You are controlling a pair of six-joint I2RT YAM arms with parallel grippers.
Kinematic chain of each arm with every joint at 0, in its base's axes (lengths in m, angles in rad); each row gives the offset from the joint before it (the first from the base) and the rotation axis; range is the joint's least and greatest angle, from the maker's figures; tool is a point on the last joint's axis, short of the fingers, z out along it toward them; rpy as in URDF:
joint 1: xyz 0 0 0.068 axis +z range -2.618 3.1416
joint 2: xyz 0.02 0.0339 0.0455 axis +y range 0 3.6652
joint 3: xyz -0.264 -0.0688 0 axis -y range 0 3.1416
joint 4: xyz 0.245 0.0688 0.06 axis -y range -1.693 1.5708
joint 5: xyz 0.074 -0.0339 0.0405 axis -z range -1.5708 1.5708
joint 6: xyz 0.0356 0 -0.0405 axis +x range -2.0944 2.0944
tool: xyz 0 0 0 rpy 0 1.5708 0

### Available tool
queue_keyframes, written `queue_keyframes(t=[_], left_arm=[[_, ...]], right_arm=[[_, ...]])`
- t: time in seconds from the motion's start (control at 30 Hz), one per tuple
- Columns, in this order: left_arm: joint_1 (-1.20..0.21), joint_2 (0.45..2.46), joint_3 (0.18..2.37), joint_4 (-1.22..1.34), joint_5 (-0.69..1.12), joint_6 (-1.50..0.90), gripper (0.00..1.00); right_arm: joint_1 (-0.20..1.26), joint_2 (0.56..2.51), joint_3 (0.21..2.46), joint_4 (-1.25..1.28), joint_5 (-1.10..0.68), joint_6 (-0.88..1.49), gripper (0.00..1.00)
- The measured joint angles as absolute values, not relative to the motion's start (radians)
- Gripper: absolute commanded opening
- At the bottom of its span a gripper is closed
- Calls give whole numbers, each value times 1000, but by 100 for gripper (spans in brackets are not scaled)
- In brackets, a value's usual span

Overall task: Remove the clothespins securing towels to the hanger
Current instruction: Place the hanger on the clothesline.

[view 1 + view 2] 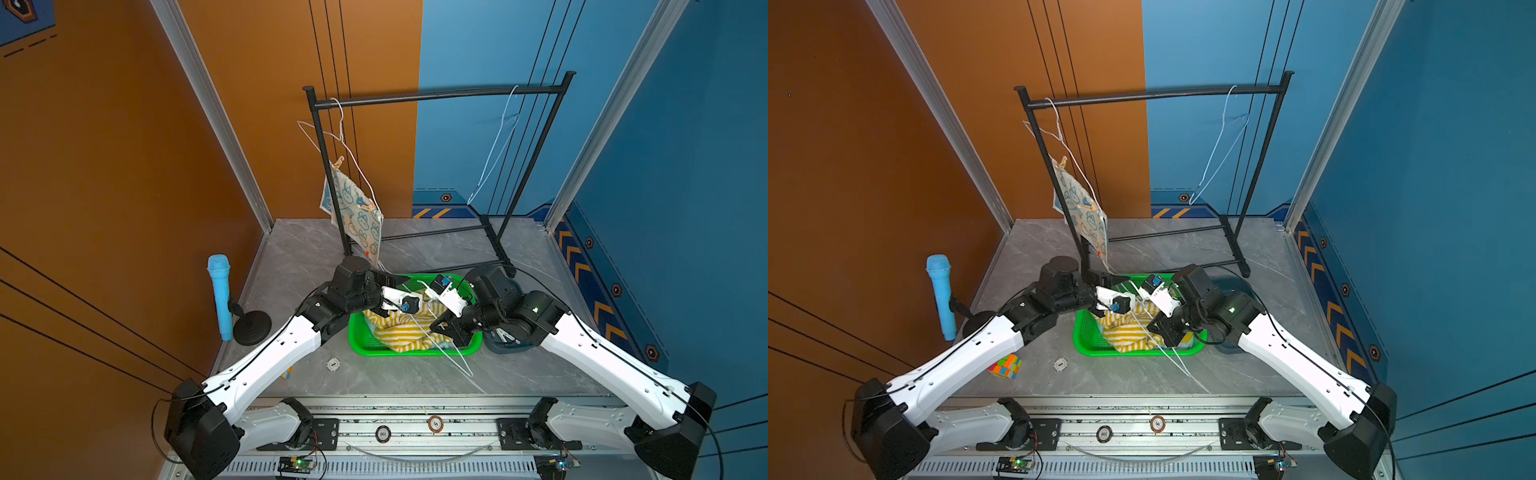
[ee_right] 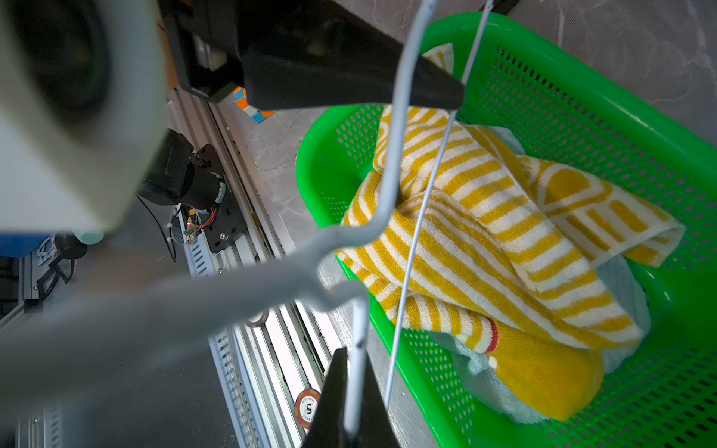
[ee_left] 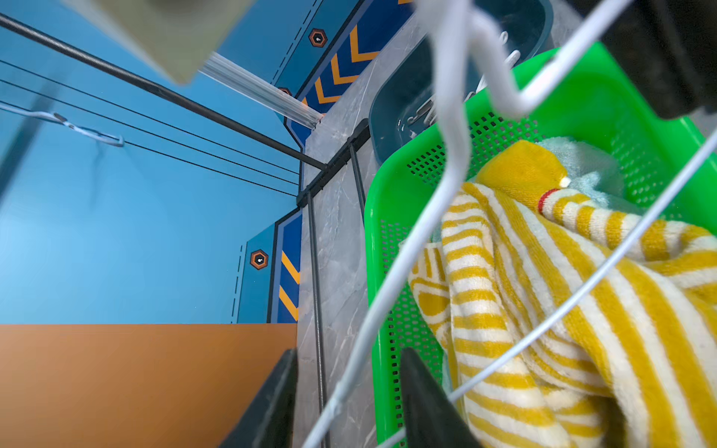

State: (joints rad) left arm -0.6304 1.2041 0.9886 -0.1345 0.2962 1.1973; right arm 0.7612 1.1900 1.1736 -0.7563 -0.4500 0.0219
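Right claw (image 2: 354, 372) pinches the bare hanger (image 2: 388, 182) over the basket (image 2: 620, 97); my left claw (image 3: 348, 360) is spread round its wire. Two clothespins (image 1: 368, 204) clip the bunny towel (image 1: 361, 224) beyond the basket, nearer my left arm.

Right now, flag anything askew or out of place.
The hanger holding the bunny towel hangs tilted on the rack, two clothespins still clipped on. A second hanger is off the rack, gripped by the right pincer over the green basket.

Bright, even light; wrist views blurred close-up
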Motion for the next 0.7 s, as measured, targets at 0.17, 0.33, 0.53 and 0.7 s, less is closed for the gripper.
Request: queue_keyframes(t=[0.17,0.33,0.53,0.7], left_arm=[[-632,1206,995,-142,273,1222,14],[-635,1206,995,-178,246,1264,1],[-635,1200,995,-180,237,1253,0],[-629,1192,995,-179,239,1235,0]], right_arm=[[761,1205,1181,-769,-450,18,0],[751,1216,1205,-775,-444,19,8],[723,1212,1216,-775,-441,11,34],[648,1146,1201,-777,-440,6,62]])
